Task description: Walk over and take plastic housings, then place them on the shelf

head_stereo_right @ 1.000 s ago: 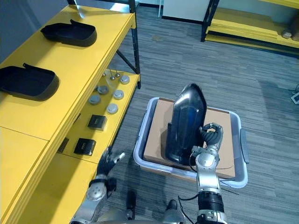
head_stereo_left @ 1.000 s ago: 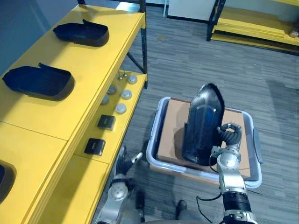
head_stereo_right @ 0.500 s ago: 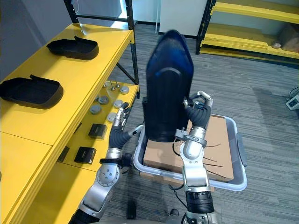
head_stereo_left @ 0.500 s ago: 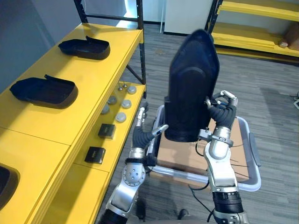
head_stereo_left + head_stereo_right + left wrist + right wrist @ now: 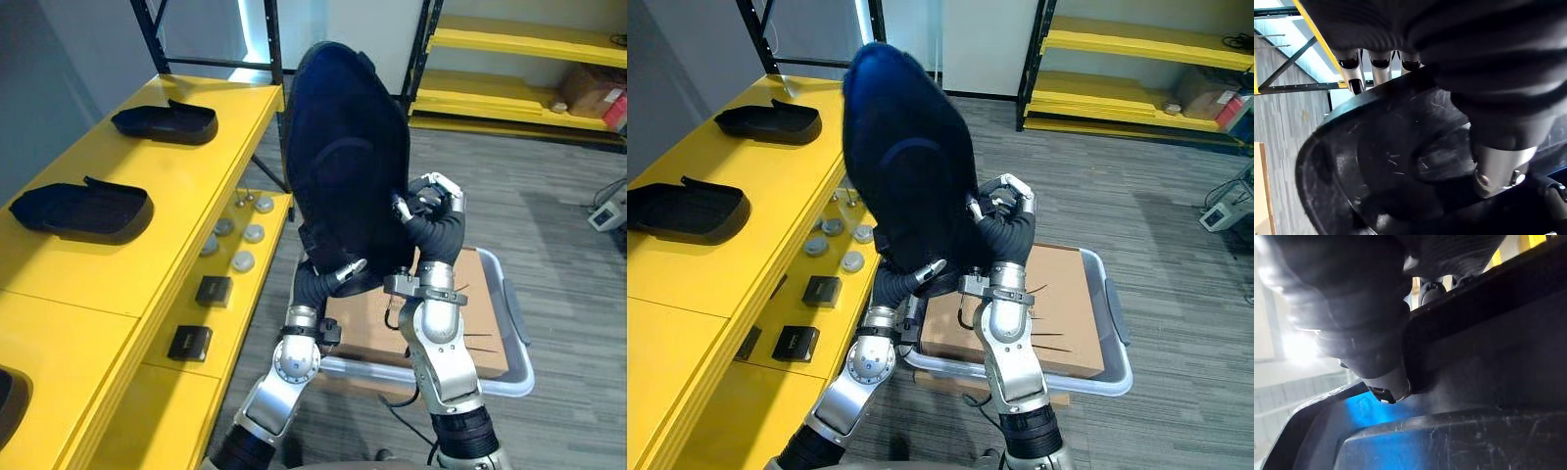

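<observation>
A second ago the housing (image 5: 343, 166) stood in the bin (image 5: 519, 333) with the right hand (image 5: 431, 211) alone on it. Now it is lifted clear and held upright, high above the cardboard (image 5: 480, 313). The right hand's fingers are curled over its right edge, and the left hand (image 5: 328, 279) has come up to pinch its lower rim. The pick-up looks done, and carrying it left to the shelf (image 5: 176, 196) remains. On the shelf top lie two others, the far housing (image 5: 165, 122) and the near housing (image 5: 83, 208), with a dark edge (image 5: 8, 397) of perhaps a third nearest. The lower level holds two black boxes (image 5: 214, 290) and about five round discs (image 5: 240, 261).
</observation>
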You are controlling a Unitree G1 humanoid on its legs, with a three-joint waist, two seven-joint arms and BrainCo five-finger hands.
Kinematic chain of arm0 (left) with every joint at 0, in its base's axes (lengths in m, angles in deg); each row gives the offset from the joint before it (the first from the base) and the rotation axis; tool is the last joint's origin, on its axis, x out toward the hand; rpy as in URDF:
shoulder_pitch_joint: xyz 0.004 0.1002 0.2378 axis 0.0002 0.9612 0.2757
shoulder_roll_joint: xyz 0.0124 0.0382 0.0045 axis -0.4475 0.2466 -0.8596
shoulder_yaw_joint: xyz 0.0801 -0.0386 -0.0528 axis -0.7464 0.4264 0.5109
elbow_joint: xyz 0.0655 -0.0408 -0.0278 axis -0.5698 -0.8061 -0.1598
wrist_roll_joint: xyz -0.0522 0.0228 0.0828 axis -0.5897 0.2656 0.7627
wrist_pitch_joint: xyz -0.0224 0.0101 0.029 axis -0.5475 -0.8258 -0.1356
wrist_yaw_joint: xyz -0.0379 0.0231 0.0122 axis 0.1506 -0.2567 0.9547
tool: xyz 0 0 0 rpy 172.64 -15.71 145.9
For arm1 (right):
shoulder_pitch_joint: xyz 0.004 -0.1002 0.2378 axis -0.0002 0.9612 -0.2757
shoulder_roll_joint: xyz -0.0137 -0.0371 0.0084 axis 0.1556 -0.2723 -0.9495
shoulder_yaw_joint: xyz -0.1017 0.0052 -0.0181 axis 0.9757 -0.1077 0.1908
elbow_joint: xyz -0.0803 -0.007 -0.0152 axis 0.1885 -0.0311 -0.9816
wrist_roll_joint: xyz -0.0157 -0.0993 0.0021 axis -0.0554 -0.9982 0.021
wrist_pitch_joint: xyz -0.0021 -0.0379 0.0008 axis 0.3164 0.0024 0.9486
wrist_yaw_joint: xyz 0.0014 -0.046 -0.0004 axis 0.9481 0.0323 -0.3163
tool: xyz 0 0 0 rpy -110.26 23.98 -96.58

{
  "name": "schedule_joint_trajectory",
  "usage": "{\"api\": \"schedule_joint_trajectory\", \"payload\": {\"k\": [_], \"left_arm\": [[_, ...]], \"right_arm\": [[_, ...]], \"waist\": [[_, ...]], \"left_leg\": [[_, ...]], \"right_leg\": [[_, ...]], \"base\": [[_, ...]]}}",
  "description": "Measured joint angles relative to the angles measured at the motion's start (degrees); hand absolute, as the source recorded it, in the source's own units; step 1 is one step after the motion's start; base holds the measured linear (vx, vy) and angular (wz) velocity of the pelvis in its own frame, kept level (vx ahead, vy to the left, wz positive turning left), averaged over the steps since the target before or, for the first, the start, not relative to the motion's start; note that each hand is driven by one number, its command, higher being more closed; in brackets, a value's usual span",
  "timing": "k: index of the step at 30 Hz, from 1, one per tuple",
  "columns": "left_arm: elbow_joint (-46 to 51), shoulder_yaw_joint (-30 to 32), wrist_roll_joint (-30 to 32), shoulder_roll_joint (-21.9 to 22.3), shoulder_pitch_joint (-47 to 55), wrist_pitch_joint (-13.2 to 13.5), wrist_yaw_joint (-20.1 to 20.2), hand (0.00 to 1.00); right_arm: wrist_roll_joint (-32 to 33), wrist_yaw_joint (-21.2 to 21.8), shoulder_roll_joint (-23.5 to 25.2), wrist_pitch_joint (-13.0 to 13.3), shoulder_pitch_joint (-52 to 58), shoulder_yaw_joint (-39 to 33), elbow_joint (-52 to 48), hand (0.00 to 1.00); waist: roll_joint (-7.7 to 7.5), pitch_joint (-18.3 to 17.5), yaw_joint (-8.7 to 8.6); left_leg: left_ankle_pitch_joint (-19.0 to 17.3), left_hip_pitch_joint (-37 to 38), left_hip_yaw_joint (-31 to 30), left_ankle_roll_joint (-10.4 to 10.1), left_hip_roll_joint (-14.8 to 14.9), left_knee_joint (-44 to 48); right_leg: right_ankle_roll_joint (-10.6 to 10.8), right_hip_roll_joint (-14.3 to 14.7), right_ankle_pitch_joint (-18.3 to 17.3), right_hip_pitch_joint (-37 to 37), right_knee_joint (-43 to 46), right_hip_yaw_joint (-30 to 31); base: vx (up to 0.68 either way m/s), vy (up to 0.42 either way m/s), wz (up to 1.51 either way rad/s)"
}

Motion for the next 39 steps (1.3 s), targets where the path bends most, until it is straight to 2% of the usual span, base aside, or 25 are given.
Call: {"api": "schedule_joint_trajectory", "payload": {"k": [5,10,14,16,18,23,26,28,30,31,33,37,39], "left_arm": [[0.0,1.0,-0.1,-1.9,-0.1,-0.2,0.0,1.00],[0.0,1.0,-0.7,-2.3,0.0,-0.1,1.8,1.00],[0.1,2.8,-3.0,-2.0,0.3,0.3,3.0,1.00],[0.2,4.6,-4.0,-1.9,1.9,0.6,4.0,1.00],[0.2,6.8,-5.0,-1.8,4.3,0.6,4.1,1.00],[0.6,10.1,-5.6,-1.5,7.5,0.6,4.8,1.00],[1.4,12.3,-6.7,-1.1,9.5,0.7,5.3,1.00],[2.7,13.6,-6.7,-0.7,11.1,1.2,5.3,1.00],[3.1,14.6,-6.8,-0.7,12.1,1.4,5.3,1.00],[3.1,15.4,-6.8,-0.8,12.5,1.4,5.7,1.00],[3.2,15.7,-7.2,-0.9,13.1,2.1,6.6,1.00],[3.2,16.1,-8.0,-1.8,13.2,3.0,9.1,1.00],[3.3,16.4,-8.0,-2.3,13.5,3.5,9.6,1.00]], "right_arm": [[0.1,4.3,-4.4,0.5,1.8,1.7,0.1,0.00],[0.3,6.0,-6.8,1.3,1.7,0.0,-0.1,0.00],[8.8,9.4,-7.3,2.7,1.7,-4.9,-3.9,0.00],[14.4,10.4,-6.8,5.6,1.6,-10.5,-6.8,0.00],[21.1,10.1,-6.6,9.0,1.3,-19.5,-7.3,0.00],[28.8,6.7,-5.6,13.7,4.0,-35.9,-5.3,0.00],[29.3,3.9,-5.7,14.6,8.8,-41.5,2.9,0.00],[29.1,2.7,-5.9,13.2,12.5,-42.4,11.6,0.00],[27.6,2.8,-6.0,9.5,15.5,-42.3,22.3,0.00],[25.8,3.5,-6.1,6.4,17.2,-41.9,29.7,0.00],[22.8,6.8,-6.3,2.3,19.4,-40.5,43.3,0.00],[18.1,12.7,-5.7,-2.4,20.2,-37.3,61.5,0.00],[16.5,14.3,-5.1,-3.3,20.2,-35.6,66.6,0.00]], "waist": [[-0.07,-0.7,-0.15],[-0.39,-0.9,-0.13],[-0.63,-1.2,-0.37],[-0.66,-1.2,-0.66],[-0.68,-1.2,-1.23],[-0.61,-1.2,-1.40],[-0.57,-1.3,-1.78],[-0.53,-1.6,-2.19],[-0.32,-1.9,-2.78],[-0.10,-2.0,-2.79],[0.19,-2.1,-2.73],[1.13,-1.6,-2.77],[1.43,-1.2,-2.69]], "left_leg": [[0.1,0.3,0.1,0.1,0.1,0.0],[0.2,0.4,0.1,0.2,0.1,-0.1],[0.2,0.4,0.1,0.2,0.1,-0.1],[0.2,0.4,0.1,0.2,0.1,-0.1],[0.2,0.4,0.0,0.2,0.1,-0.1],[0.2,0.3,-0.1,0.2,0.3,-0.1],[0.2,0.1,-0.1,0.2,0.8,-0.1],[0.2,-0.5,-0.1,0.2,0.9,0.0],[0.3,-0.9,-0.1,0.1,0.9,0.0],[0.2,-0.9,0.0,0.0,1.0,0.0],[0.2,-0.9,0.1,0.0,1.0,0.0],[0.2,-0.5,-0.3,0.0,0.9,0.0],[0.2,0.0,-0.9,0.0,0.9,-0.1]], "right_leg": [[-0.5,0.1,-0.3,-0.1,0.2,0.2],[-0.6,0.1,-0.3,-0.1,0.3,0.2],[-0.6,0.1,-0.3,0.0,0.3,0.2],[-0.5,0.1,-0.3,0.0,0.3,0.2],[-0.5,0.1,-0.3,0.0,0.3,0.1],[-0.5,0.3,-0.3,0.0,0.2,-0.1],[-0.6,0.4,-0.3,-0.2,0.2,-0.2],[-0.6,0.5,-0.3,-0.8,0.2,-0.1],[-0.3,0.6,-0.1,-1.2,0.2,-0.1],[-0.3,0.6,-0.1,-1.1,0.1,0.0],[-0.3,0.6,-0.1,-1.0,0.1,0.2],[-0.4,0.5,-0.1,-0.5,-0.1,-0.7],[-0.7,0.6,-0.3,0.4,-0.4,-1.3]], "base": [[-0.01,0.000,-0.01],[-0.01,0.000,0.00],[0.00,0.000,0.00],[0.00,0.000,0.00],[0.00,0.000,0.00],[0.00,0.000,0.00],[0.00,0.000,0.00],[0.00,0.000,0.00],[0.00,0.000,0.00],[0.01,-0.001,-0.04],[0.01,0.000,-0.02],[0.00,0.000,0.03],[-0.01,-0.002,0.13]]}}
